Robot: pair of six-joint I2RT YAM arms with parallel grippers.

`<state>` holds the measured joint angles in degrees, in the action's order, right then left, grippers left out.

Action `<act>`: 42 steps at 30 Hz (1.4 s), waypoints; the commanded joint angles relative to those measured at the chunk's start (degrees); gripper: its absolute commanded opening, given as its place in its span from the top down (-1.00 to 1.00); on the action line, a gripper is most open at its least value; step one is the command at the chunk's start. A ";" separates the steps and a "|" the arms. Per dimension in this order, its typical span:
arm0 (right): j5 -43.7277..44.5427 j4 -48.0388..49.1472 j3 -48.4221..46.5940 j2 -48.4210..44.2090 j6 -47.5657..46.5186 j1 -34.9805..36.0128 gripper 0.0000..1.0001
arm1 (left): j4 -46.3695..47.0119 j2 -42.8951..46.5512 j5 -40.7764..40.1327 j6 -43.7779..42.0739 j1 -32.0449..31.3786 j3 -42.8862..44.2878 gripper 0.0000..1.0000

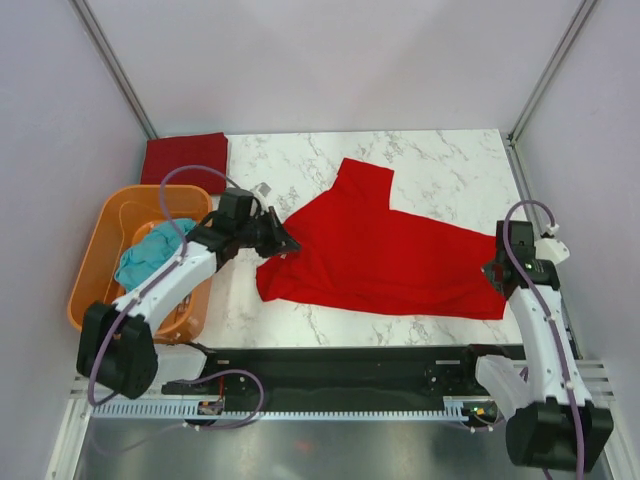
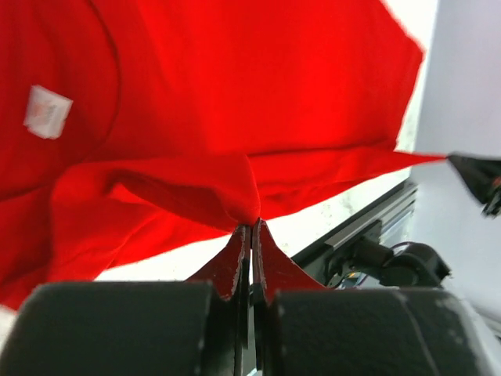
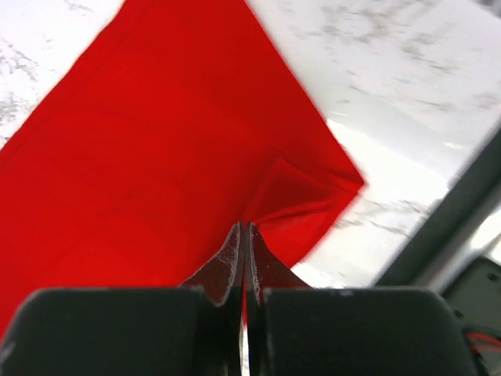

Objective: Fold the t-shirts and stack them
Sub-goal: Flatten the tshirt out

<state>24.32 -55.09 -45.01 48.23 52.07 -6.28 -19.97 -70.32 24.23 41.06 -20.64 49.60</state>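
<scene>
Bright red t-shirt (image 1: 380,250) lies long axis left-right between both hands; left hand (image 1: 283,242) pinches the neck-end fold, right hand (image 1: 497,274) clamps the hem corner, low over surface (image 1: 440,160)

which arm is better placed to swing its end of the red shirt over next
Probably right: the right gripper pinches the red shirt at a free corner, flat cloth ahead; the left gripper holds a bunched edge near the orange basket.

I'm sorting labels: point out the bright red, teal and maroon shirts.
bright red shirt (image 1: 390,255), top external view, its body.
teal shirt (image 1: 148,256), top external view, bunched middle.
maroon shirt (image 1: 184,160), top external view, folded middle.
</scene>
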 commanded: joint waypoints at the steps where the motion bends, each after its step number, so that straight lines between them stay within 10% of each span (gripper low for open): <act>1: -5.13 16.92 1.68 7.55 -1.70 -0.31 1.00 | 5.55 -7.17 -3.91 -0.72 -4.48 5.76 0.95; 25: -21.06 60.62 -7.53 56.78 -5.14 0.13 1.00 | -1.83 -57.11 -20.88 -1.42 -6.17 40.38 0.95; 36: -29.58 52.55 -47.96 80.08 -12.16 3.21 1.00 | -5.79 -60.11 -21.24 -1.68 4.29 52.18 0.95; 42: -25.47 37.79 -52.99 73.28 -13.93 4.00 1.00 | -6.14 -50.28 -13.87 -4.23 4.65 48.49 0.95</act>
<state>-3.07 -7.16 -95.35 128.44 40.51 -2.28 -23.75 -128.97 7.90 40.53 -14.76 99.31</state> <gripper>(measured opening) 0.007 0.023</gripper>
